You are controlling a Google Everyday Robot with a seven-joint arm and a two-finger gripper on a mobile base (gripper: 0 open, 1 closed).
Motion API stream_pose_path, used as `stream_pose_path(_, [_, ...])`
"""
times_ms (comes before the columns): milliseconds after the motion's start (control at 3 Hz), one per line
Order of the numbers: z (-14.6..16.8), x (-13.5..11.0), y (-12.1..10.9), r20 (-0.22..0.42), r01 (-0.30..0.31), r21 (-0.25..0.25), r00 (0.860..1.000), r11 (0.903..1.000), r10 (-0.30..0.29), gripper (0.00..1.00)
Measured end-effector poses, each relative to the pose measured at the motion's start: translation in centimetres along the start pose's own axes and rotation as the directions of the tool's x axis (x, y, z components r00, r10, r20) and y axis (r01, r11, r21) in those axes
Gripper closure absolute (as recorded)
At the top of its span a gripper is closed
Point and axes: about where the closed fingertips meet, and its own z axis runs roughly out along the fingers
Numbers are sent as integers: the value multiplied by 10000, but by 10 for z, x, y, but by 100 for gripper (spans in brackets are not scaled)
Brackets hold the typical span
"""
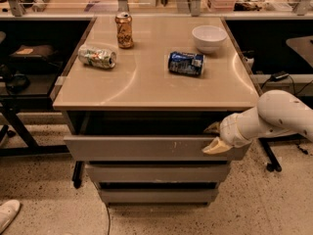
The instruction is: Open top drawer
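Observation:
The top drawer [142, 148] is the wide grey front just under the tabletop, with small white scratch marks right of centre. It stands pulled out a little, with a dark gap above it. My gripper [214, 137] is at the drawer's upper right corner. One cream finger lies against the front face and the other reaches behind the top edge, so the fingers straddle the drawer front. The white arm comes in from the right.
Two narrower grey drawer fronts [156, 173] sit below. On the beige tabletop [146, 89] are an upright can [124, 30], a crushed can [97, 56], a lying blue can [186, 63] and a white bowl [209, 37]. Dark shelving stands left, a shoe [7, 214] at lower left.

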Motion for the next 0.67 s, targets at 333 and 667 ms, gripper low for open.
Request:
stream_pose_path(333, [-10, 5, 22, 168, -101, -330, 9998, 9994, 106, 43])
stream_pose_path(667, [-11, 5, 23, 168, -101, -330, 9998, 9994, 106, 65])
